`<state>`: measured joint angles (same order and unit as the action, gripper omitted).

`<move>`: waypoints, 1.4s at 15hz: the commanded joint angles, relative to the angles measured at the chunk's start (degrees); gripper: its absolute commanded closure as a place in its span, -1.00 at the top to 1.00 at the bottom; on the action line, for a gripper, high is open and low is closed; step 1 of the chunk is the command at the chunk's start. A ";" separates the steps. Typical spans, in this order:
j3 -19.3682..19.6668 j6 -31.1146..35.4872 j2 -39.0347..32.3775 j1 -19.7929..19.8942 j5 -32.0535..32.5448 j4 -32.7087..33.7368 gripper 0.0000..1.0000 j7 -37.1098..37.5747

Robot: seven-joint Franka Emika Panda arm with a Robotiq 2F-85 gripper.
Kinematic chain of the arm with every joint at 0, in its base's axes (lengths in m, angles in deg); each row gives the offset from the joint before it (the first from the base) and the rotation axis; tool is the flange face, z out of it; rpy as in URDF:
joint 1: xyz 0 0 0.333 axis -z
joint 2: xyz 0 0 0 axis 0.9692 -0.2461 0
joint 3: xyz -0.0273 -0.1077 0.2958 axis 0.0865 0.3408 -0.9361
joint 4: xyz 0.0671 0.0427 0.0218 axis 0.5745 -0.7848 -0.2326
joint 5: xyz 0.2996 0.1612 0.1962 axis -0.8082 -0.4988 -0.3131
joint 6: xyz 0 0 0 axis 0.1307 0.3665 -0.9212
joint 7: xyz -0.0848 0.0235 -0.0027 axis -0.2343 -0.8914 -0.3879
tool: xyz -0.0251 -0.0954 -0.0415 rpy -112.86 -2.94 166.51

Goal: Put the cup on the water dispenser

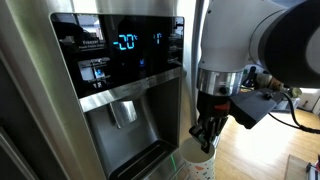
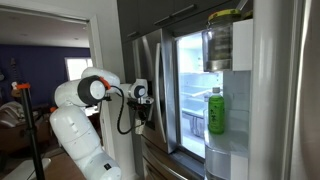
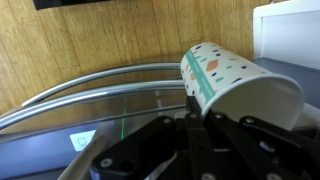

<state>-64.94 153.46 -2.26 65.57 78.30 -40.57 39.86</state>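
My gripper [image 1: 205, 138] is shut on the rim of the white paper cup [image 1: 196, 163], which shows at the bottom edge of an exterior view, to the right of and a little below the water dispenser [image 1: 128, 125]. The dispenser is a grey alcove with a paddle lever, under a black panel with blue digits [image 1: 125, 42]. In the wrist view the cup [image 3: 240, 85], with teal and orange speckles, is pinched at its rim by my black fingers [image 3: 192, 112]. In an exterior view my gripper [image 2: 142, 112] is beside the fridge; the cup is a small pale shape just under the gripper.
The stainless-steel fridge [image 1: 40, 120] fills the left side. In an exterior view a fridge door stands open with a green bottle [image 2: 215, 112] and a jar [image 2: 222, 40] on the door shelves. Wooden floor [image 3: 100, 40] lies below. A cable [image 1: 290, 105] hangs off the arm.
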 commanded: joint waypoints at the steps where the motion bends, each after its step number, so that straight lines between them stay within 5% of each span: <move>1: 1.07 -0.06 -0.20 -1.20 0.45 0.12 -0.93 0.34; 12: -0.81 1.99 -1.07 -1.35 5.12 -0.33 -0.98 1.90; 21: -3.29 16.61 -2.34 -3.10 11.16 -3.51 -0.98 5.11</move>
<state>-67.50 166.30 -4.45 63.03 86.19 -42.52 41.78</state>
